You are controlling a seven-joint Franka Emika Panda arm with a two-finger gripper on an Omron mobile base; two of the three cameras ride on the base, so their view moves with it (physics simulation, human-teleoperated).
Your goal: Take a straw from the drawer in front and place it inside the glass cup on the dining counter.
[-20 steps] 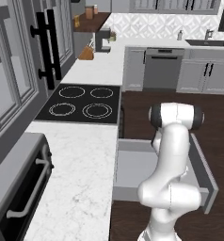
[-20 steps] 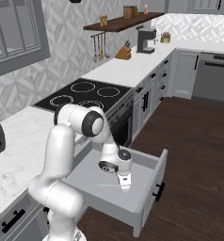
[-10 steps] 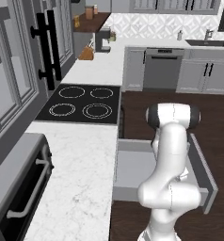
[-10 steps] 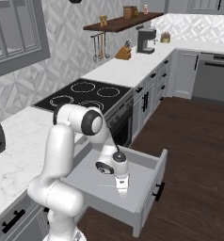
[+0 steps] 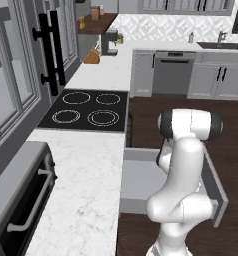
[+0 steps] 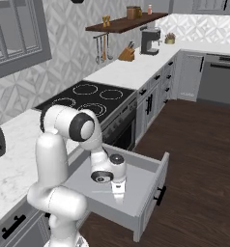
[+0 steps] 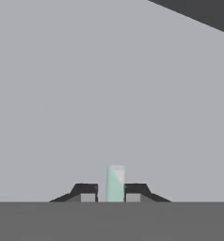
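Only hand view: fingers (image 7: pixel 115 193) around straw (image 7: pixel 116 182) | drawer (image 6: pixel 150 185) open

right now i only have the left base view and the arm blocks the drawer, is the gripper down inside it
Observer: Yes. In the right base view the gripper is low over the floor of the open drawer.
Operator: is it holding anything
Observer: The hand view shows a pale green straw standing between the two fingertips, which are not closed against it.
Operator: anything else in the drawer near it
Observer: In the hand view, plain grey drawer floor lies ahead of the straw.
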